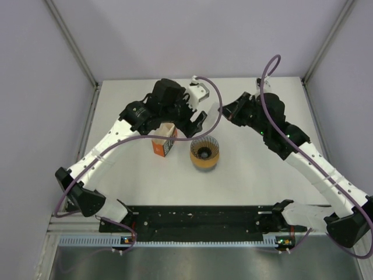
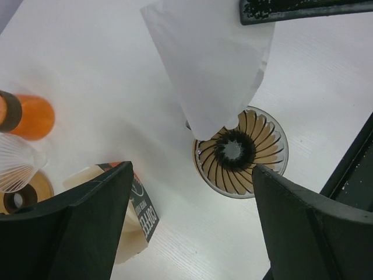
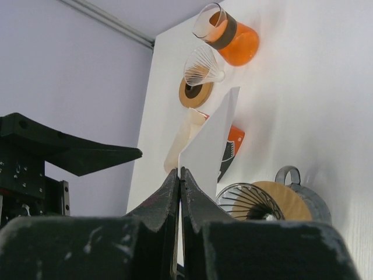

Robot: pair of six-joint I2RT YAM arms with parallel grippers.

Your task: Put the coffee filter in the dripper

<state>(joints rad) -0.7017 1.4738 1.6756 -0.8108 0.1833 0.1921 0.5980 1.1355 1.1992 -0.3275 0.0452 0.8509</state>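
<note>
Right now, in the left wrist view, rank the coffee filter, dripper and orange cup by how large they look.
1. coffee filter, largest, but nearer the camera
2. dripper
3. orange cup, partly cut off at the edge

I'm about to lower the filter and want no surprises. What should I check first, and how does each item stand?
1. Right gripper jaws shut on coffee filter: ok.
2. Dripper upright and empty: ok.
3. Filter tip centred over dripper: cannot tell.
4. Left gripper open, holding nothing: ok.
5. Filter box apart from dripper: ok.
</note>
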